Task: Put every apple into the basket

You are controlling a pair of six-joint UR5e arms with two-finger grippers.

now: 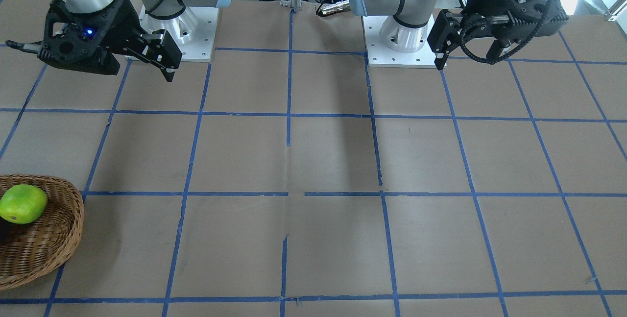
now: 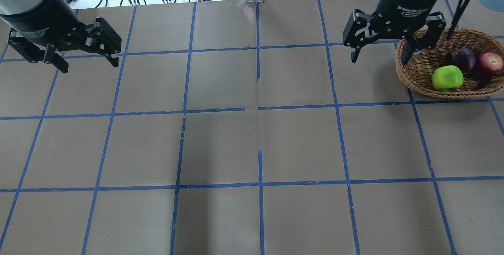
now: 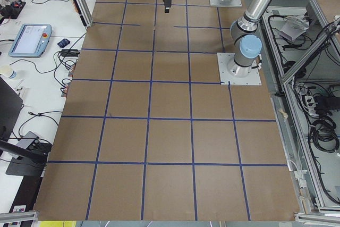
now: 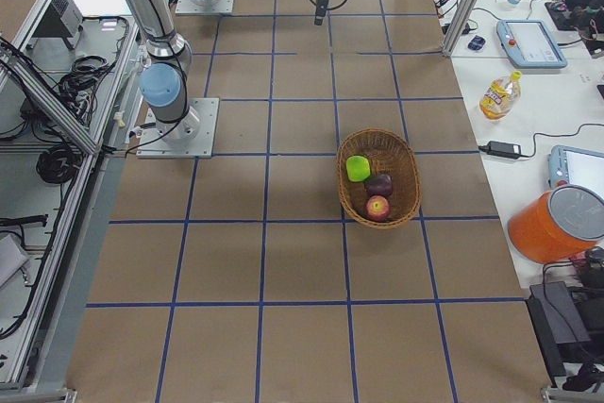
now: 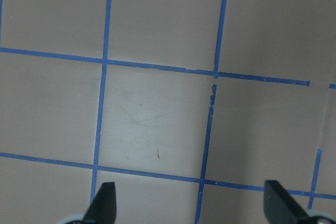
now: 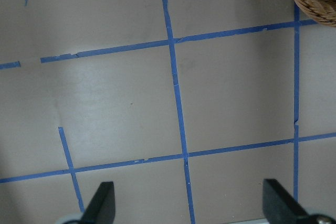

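Overhead exterior: lime-green apple [image 2: 447,78], dark maroon apple [image 2: 463,59] and red apple [image 2: 490,64] lie in the woven light-brown wicker basket [image 2: 416,77]; left tool [image 2: 89,66] and right tool [image 2: 379,58] gape wide, empty.

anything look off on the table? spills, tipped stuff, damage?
Nothing major. The basket sits upright with the green apple, maroon apple and red apple inside, none spilled. The left gripper and right gripper are open and empty. Only blemish: the blue tape line has gaps near the centre of the table.
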